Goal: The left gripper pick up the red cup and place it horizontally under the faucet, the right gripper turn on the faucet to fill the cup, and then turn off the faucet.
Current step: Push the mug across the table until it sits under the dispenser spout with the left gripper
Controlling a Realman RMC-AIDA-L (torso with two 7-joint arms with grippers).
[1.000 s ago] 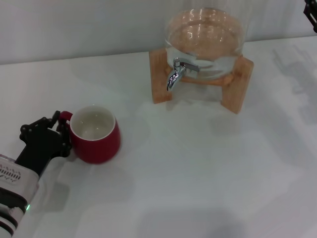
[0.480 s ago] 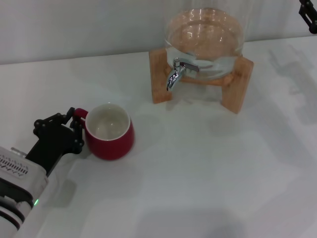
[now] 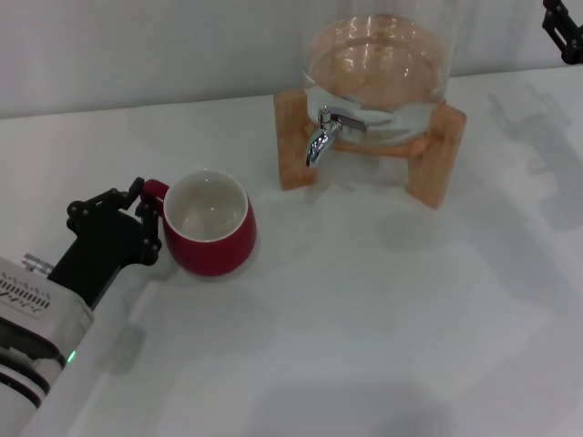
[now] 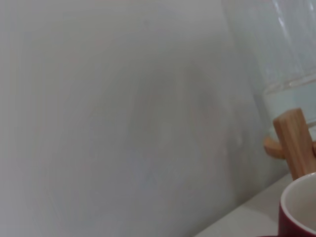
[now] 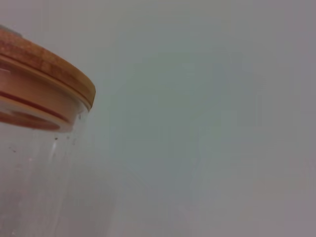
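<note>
Black two-fingered left gripper (image 3: 146, 221) clamped on squat glossy red cup's (image 3: 212, 234) handle, shiny silver faucet (image 3: 321, 137) at one o'clock, right gripper (image 3: 560, 27) far, finger state unclear.

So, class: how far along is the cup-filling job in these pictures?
Done: the left gripper has shut on the red cup by its handle. In hand: getting it to the faucet, which it is not yet under. Left: filling; the right gripper sits far off.
</note>
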